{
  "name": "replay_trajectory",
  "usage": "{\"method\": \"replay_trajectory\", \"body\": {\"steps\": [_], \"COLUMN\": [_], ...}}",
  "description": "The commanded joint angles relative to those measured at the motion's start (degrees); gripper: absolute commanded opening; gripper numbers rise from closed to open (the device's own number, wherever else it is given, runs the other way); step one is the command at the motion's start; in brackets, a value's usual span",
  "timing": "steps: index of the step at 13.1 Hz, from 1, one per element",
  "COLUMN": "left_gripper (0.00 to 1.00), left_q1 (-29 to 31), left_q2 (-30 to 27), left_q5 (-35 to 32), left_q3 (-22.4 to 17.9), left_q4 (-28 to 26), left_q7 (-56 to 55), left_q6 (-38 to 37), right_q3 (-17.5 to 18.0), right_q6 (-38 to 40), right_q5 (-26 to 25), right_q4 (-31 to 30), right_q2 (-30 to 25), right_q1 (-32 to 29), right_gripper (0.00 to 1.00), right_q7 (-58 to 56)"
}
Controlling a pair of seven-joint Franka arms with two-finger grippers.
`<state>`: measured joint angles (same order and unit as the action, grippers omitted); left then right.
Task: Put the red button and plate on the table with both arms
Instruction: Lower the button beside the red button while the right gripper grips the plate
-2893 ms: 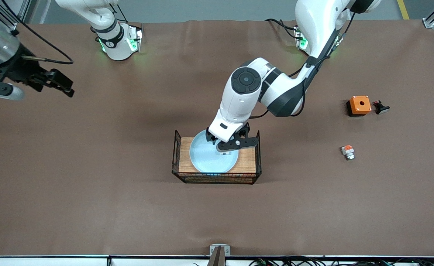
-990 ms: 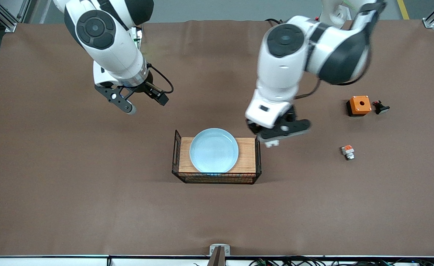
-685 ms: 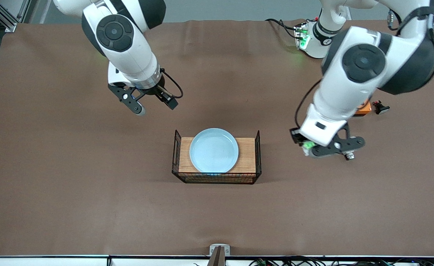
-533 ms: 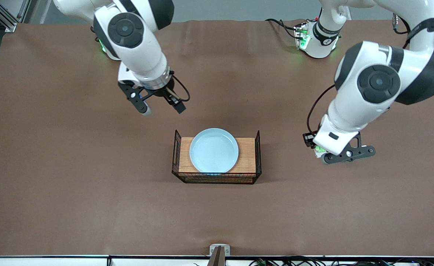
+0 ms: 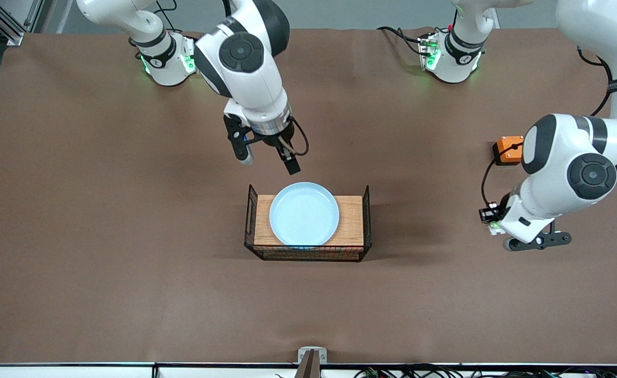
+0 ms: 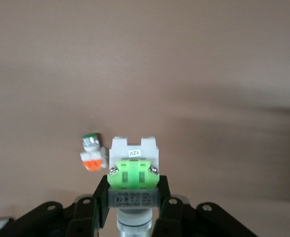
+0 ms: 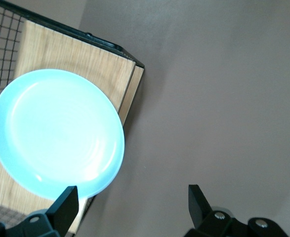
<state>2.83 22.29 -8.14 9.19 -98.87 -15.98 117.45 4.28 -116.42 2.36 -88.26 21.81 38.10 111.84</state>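
A: Plate position first — where did the round pale-blue glossy plate [image 5: 304, 213] sit?

B: Flat on the wooden board with black wire ends [image 5: 351, 220], at the middle of the matte brown table [image 5: 130, 262], rim up. The right gripper [image 5: 266, 157] hung over bare table next to the board's edge toward the robots' bases, fingers spread wide with nothing between them; in the right wrist view only the left fingertip overlapped the plate's rim [image 7: 56, 133].

A: And the tiny white-grey push-button unit with the bright green block [image 6: 134, 168]?

B: Clamped in the left gripper [image 6: 134, 210], held over the table near the left arm's end. Its long axis ran along the fingers: white body outermost, green block in the middle, metal collar back between the fingers [image 6: 164, 205]. Seen from the front, only a green speck showed at the left gripper [image 5: 497, 226].

A: Anything close by?

B: The similar tiny unit with an orange-red block [image 6: 93, 155] lay on the table below, just beside the held one in the wrist view. The orange box with a round hole [image 5: 508, 149] stood toward the robots' edge, partly hidden by the left arm.
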Motion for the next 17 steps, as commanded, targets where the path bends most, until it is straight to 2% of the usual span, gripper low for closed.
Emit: {"method": "replay_trajectory", "body": {"steps": [1,4,8,9,11,15,16,17], "left_gripper": [0.01,0.01,0.00,0.00,0.00,0.02,0.04,0.13], "left_q1": [5.42,8.85,15.79,16.59,17.30,18.09,18.09,18.01], "left_q2": [-1.47,-0.41,3.97,5.29,7.31,10.48,10.66,10.67], "left_q5": [-0.91,-1.26,-1.79,-1.79,-1.79,-1.79,-1.79,-1.79], "left_q3": [0.48,0.39,0.48,0.48,0.39,0.39,0.39,0.39], "left_q4": [-7.99,-10.73,-11.00,-11.08,-12.22,-12.32,-12.23,-12.23], "left_q7": [4.28,7.80,16.14,17.20,19.05,20.47,20.47,20.55], "left_q6": [7.95,10.34,16.13,17.88,22.18,25.19,25.28,25.29], "right_q3": [-0.42,-0.50,-0.68,-0.68,-0.68,-0.68,-0.68,-0.68], "right_q6": [-0.74,-0.74,-1.61,-2.14,-2.32,-2.41,-2.41,-2.58], "right_q5": [-2.96,-3.41,-3.41,-3.41,-3.50,-3.59,-3.94,-3.85], "right_q4": [2.73,6.51,8.10,8.10,8.10,8.10,8.10,8.10], "right_q2": [3.67,8.23,11.32,11.67,12.29,13.17,13.26,13.26], "right_q1": [1.09,1.18,1.10,1.01,0.92,1.01,1.01,1.01], "right_gripper": [0.98,0.96,0.76,0.75,0.65,0.60,0.58,0.57], "right_q7": [5.22,6.64,6.47,6.46,6.38,6.03,5.94,5.94]}}
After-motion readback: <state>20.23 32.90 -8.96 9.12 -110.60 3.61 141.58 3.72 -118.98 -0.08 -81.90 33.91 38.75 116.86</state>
